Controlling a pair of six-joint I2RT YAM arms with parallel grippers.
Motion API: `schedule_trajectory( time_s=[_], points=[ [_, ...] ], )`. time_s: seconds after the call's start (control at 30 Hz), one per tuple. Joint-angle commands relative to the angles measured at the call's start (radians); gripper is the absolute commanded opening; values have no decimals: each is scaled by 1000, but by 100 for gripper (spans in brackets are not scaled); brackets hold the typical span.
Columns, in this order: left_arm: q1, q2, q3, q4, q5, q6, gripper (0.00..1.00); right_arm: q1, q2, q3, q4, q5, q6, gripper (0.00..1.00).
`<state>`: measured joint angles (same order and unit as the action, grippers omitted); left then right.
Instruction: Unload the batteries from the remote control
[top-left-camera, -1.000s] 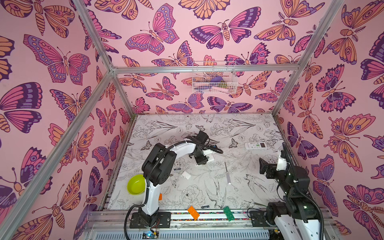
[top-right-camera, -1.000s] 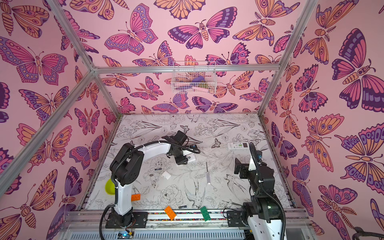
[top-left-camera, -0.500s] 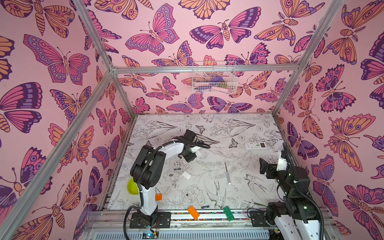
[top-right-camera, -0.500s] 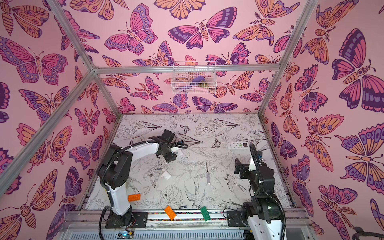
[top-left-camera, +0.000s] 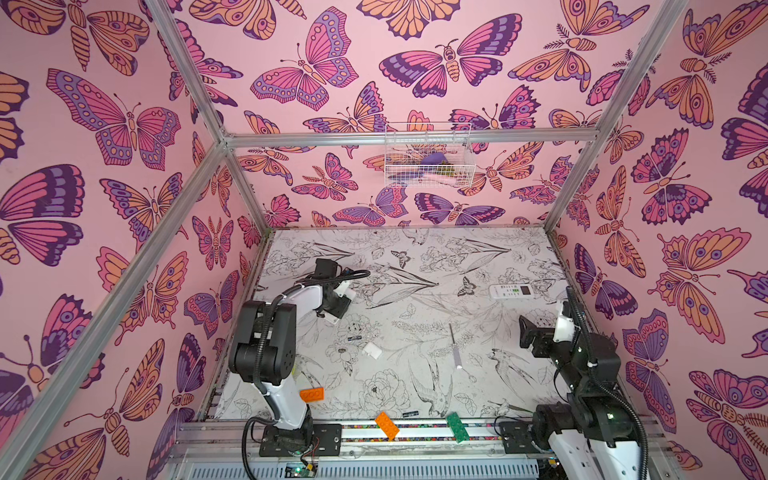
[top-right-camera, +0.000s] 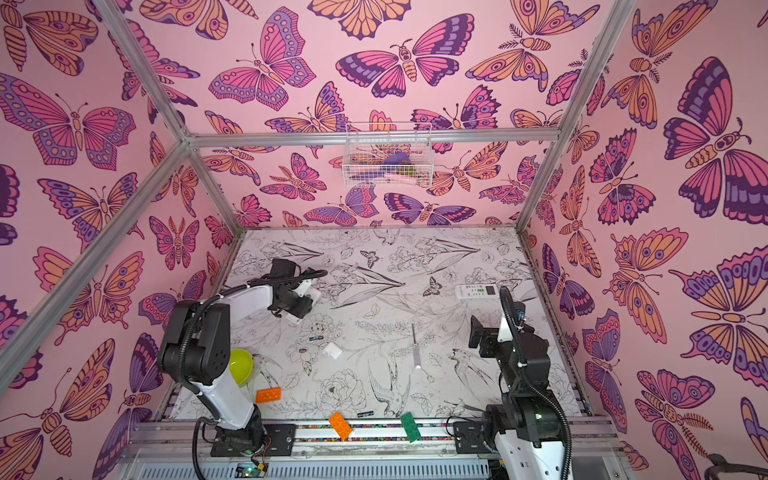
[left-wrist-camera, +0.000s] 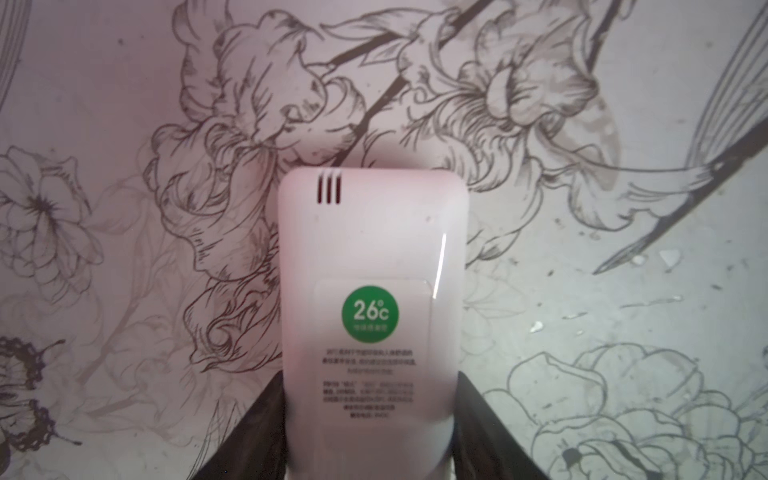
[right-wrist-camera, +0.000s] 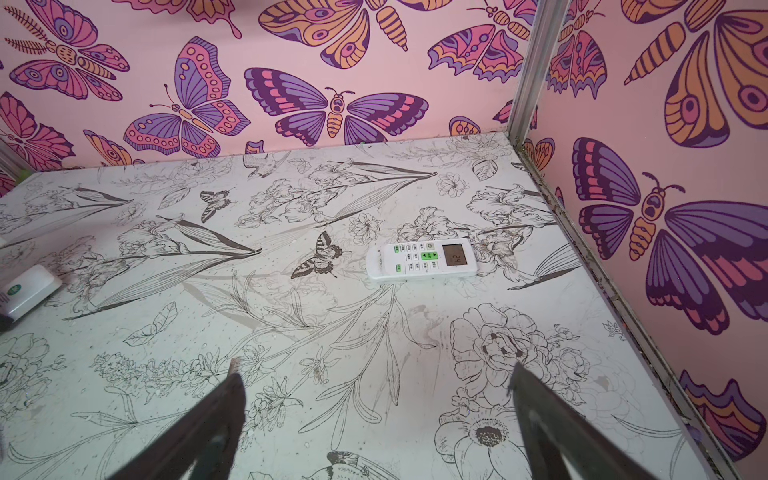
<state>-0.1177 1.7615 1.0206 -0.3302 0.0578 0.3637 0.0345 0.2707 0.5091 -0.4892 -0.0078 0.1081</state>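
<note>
Remote control (left-wrist-camera: 370, 291) gripped in left jaws near table's (top-left-camera: 498, 399) left edge, right jaws wide apart, empty

— What is the left arm (top-left-camera: 266, 332) doing?
— It is reaching away from its base with the elbow raised high. The left gripper (top-left-camera: 337, 306) is clamping a white remote (left-wrist-camera: 372, 257) between its dark fingers (left-wrist-camera: 266, 415).
— And the right arm (top-left-camera: 594, 365)?
— It is sitting folded close to its base. The right gripper (right-wrist-camera: 374, 390) is hovering in the air, jaws spread wide and empty.
</note>
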Motion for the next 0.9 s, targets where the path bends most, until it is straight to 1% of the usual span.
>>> schedule_trajectory(
  time_s=[0.0,0.07,0.13,0.23,0.33,0.4,0.5,0.67,0.73,0.87],
  points=[
    [17,-34,-28,51,24,-48,58,8,-11,-5,16,4,9,99],
    [24,-31,-29,55,31,-58,61,8,-14,-3,12,17,10,99],
    [23,-19,-23,54,26,-66,68,7,-15,-5,17,16,12,99],
    [23,-21,-23,55,18,-70,81,8,-16,-5,17,12,12,99],
    [24,-23,-28,59,16,-72,91,8,-21,-5,15,22,13,99],
    [24,-33,-31,59,13,-67,95,8,-18,-7,21,12,14,99],
    [23,-75,-55,72,5,-59,99,8,-22,-5,16,15,14,99],
    [24,-150,-100,87,13,-39,100,8,-19,-9,23,9,19,99],
    [28,-192,-125,86,36,-18,100,8,-22,-6,19,15,22,99],
    [36,-281,-184,79,97,37,100,9,-16,-5,15,63,51,99]
  ],
)
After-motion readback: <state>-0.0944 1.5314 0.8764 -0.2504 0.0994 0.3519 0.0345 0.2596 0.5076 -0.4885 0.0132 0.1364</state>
